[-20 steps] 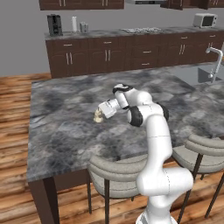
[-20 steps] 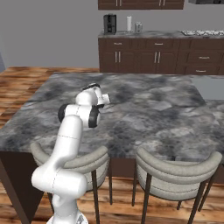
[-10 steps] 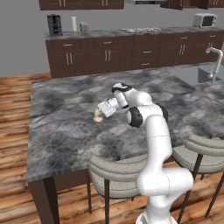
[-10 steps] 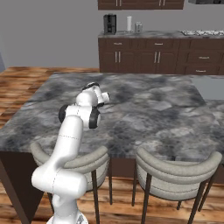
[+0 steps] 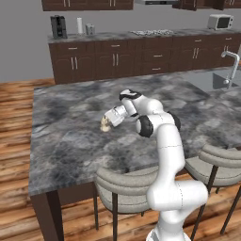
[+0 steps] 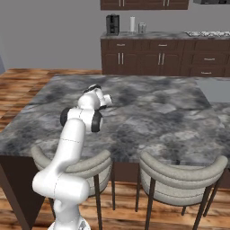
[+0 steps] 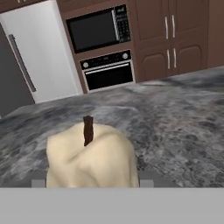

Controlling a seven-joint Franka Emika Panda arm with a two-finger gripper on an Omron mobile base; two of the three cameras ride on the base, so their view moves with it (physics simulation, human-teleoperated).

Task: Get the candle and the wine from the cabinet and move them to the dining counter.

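The cream candle (image 5: 105,124) with its dark wick sits between the fingers of my gripper (image 5: 108,122), which is shut on it. The hand reaches sideways, low over the middle of the dining counter (image 5: 66,146). Whether the candle's base touches the stone I cannot tell. Up close, the candle (image 7: 89,157) spans the gap between both grey fingertips (image 7: 146,179), with the marbled dining counter (image 7: 183,113) stretching beyond. From the right, the arm's wrist stands over the dining counter (image 6: 157,112). The wine is out of view. Dark wall cabinets (image 5: 84,4) run along the far wall.
Grey cushioned stools (image 5: 122,188) (image 5: 221,164) (image 6: 179,179) stand at the near edge by the robot's base. A sink with a tap (image 5: 230,66) lies at the island's right end. A far counter carries a coffee machine (image 5: 58,27) and a microwave (image 5: 220,21).
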